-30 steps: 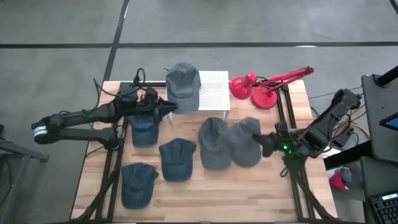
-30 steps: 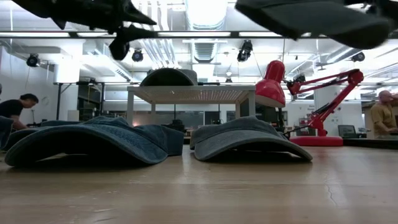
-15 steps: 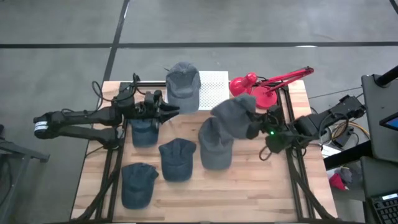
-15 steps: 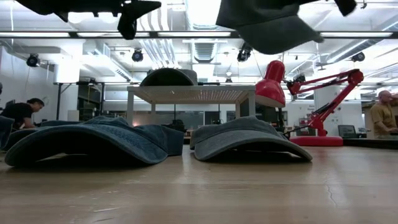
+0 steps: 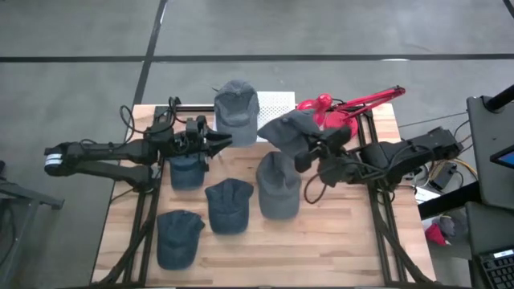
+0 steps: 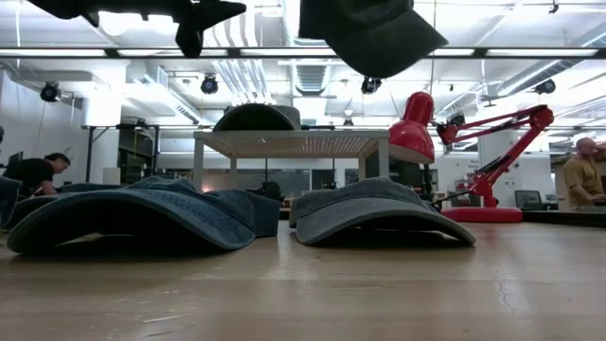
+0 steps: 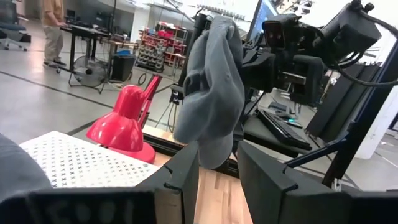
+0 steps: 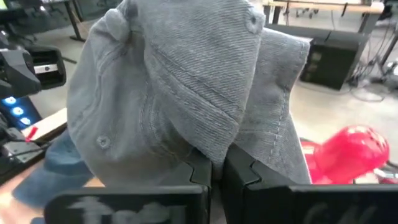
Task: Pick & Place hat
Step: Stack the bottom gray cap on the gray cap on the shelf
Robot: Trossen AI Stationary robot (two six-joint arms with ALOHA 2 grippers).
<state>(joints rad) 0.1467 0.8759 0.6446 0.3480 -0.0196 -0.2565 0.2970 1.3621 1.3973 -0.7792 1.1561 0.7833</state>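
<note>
The left gripper (image 5: 218,141) hangs over the table's left rear beside the white perforated stand (image 5: 276,108), fingers apart and holding nothing, and it partly hides a blue cap (image 5: 186,170) beneath it. To the right, the grey hat (image 5: 294,128) is held in the air between the stand and the red lamp (image 5: 320,108), covering only the right gripper's fingertips, clamped on the fabric, while the low view cuts the hat off at the picture's top. Since half a second ago the hat has moved left and toward the stand's corner, while the left arm has barely shifted.
</note>
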